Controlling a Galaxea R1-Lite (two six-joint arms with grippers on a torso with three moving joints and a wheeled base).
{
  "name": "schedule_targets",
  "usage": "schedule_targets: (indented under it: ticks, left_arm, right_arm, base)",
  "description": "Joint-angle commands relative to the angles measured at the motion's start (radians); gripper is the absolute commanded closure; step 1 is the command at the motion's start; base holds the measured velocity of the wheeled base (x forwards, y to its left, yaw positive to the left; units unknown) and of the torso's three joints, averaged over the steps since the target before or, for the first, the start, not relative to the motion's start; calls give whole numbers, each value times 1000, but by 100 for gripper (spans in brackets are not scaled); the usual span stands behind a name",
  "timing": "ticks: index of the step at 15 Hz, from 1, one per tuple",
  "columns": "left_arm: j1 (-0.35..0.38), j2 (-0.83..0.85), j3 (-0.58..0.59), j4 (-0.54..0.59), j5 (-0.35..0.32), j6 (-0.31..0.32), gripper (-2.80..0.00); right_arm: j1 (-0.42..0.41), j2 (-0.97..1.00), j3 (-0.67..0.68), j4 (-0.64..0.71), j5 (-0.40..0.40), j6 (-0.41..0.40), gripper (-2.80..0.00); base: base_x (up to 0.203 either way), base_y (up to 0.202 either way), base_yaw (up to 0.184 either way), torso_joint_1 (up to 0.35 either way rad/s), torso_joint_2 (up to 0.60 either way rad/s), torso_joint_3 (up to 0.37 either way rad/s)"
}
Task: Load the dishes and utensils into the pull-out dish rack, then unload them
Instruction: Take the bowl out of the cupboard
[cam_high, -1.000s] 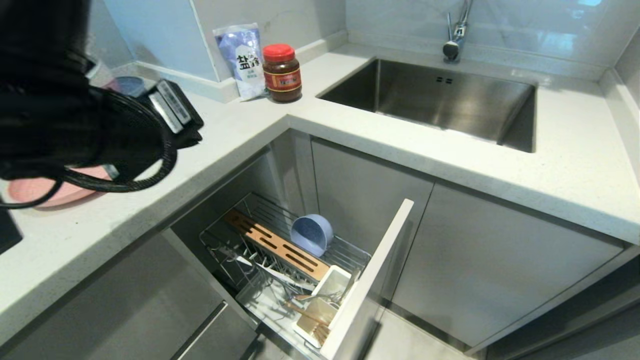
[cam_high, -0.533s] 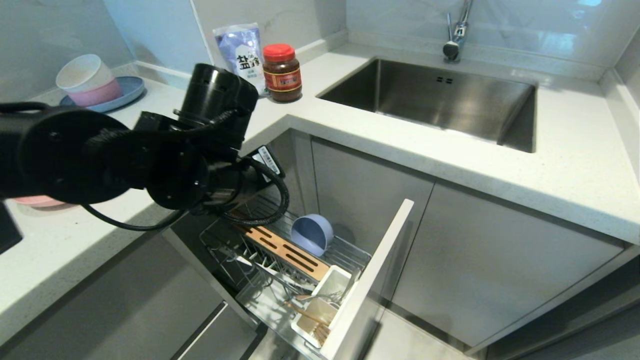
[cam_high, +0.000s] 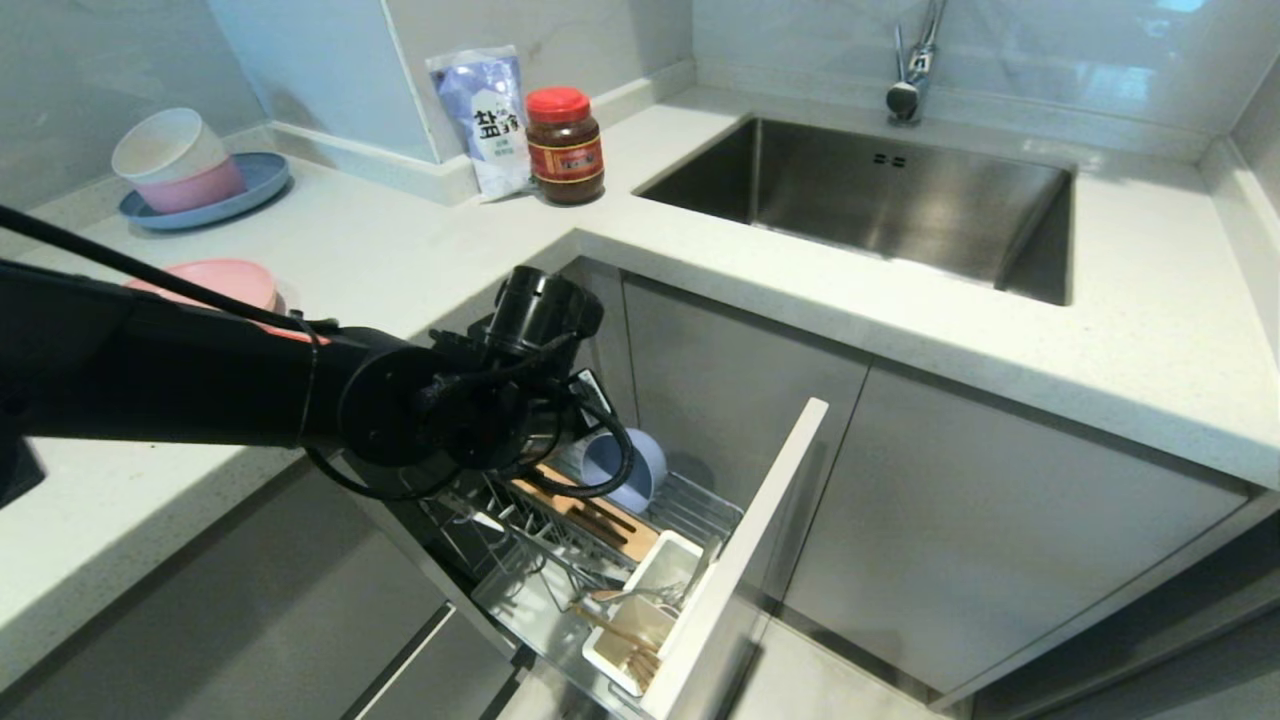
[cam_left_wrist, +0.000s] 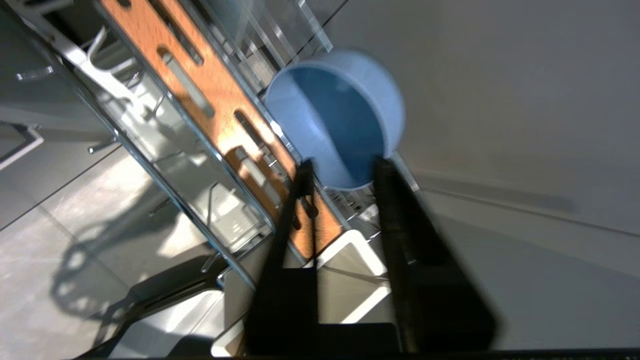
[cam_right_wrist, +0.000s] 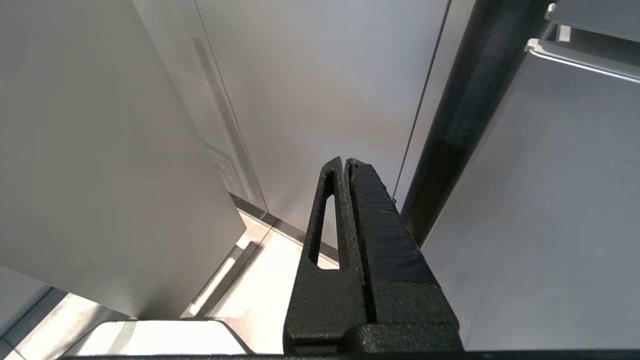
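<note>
The pull-out dish rack stands drawn out below the counter, with its pale front panel to the right. The blue-grey bowl leans on its side behind the slotted wooden bar. Silver cutlery and wooden chopsticks lie in the white cutlery box. The pink plate rests on the counter behind my left arm. My left gripper is open just short of the bowl, whose near rim shows between the fingertips. The right gripper hangs shut beside the cabinet fronts.
At the counter's back left a blue plate carries a white bowl stacked in a pink one. A salt bag and a red-lidded jar stand in the corner. The sink and tap lie further right.
My left arm has swung from above the counter near the pink plate down to the rack, by the blue-grey bowl. Its gripper has gone from shut to open.
</note>
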Motion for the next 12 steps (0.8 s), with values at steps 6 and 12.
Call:
schedule_targets:
  ticks: [6, 12]
  left_arm:
    - [4, 147, -52, -31, -39, -5, -280]
    - [16, 260, -145, -48, -82, -2, -280]
  right_arm:
    - [1, -4, 2, -1, 0, 0, 0]
    - [1, -4, 2, 0, 0, 0, 0]
  base:
    - [0, 0, 0, 0, 0, 0]
    - [0, 0, 0, 0, 0, 0]
